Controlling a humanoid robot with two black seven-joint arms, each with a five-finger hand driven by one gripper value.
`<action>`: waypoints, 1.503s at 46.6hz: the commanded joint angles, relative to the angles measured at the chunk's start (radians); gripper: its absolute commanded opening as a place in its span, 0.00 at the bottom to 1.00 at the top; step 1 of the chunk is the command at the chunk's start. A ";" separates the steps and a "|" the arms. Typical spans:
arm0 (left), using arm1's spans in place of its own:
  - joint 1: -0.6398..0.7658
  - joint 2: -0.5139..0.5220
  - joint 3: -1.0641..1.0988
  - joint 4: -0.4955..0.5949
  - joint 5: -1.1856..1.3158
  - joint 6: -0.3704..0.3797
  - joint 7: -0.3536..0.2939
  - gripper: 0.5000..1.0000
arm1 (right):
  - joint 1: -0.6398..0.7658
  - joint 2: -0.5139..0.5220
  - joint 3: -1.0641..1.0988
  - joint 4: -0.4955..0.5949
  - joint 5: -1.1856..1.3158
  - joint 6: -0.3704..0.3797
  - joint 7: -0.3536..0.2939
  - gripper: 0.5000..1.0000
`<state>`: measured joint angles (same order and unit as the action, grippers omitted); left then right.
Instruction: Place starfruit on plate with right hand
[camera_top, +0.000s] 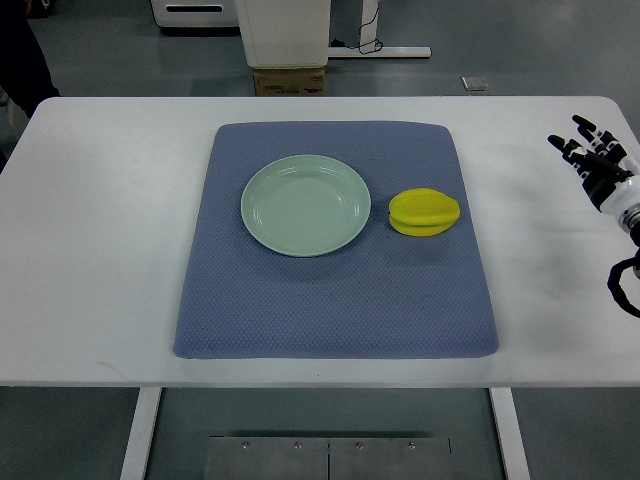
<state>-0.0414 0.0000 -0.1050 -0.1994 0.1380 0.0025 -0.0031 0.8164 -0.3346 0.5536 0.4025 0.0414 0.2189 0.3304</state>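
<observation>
A yellow starfruit (424, 212) lies on the blue mat (336, 310), just right of a pale green plate (305, 205) that holds nothing. My right hand (592, 152) hovers over the white table near the right edge, well to the right of the starfruit, with its black fingers (584, 127) spread and nothing in them. The left arm does not show.
The mat lies on a white table (100, 250). Beyond the table's far edge stand a white bin (285, 30) and a cardboard box (289, 82) on the floor. A dark shape shows at the top left corner.
</observation>
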 joint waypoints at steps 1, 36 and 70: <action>0.000 0.000 0.001 0.000 0.000 0.001 0.000 1.00 | 0.007 0.002 0.000 0.007 0.000 0.011 0.030 0.97; 0.000 0.000 -0.001 0.000 -0.001 0.001 0.000 1.00 | 0.007 -0.076 -0.081 0.262 -0.043 -0.033 0.131 0.97; 0.000 0.000 0.001 0.000 0.000 0.001 0.000 1.00 | 0.018 -0.144 -0.320 0.526 -0.566 -0.200 0.219 0.97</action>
<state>-0.0414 0.0000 -0.1047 -0.1994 0.1379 0.0027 -0.0030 0.8316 -0.4765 0.2516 0.9290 -0.5017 0.0334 0.5435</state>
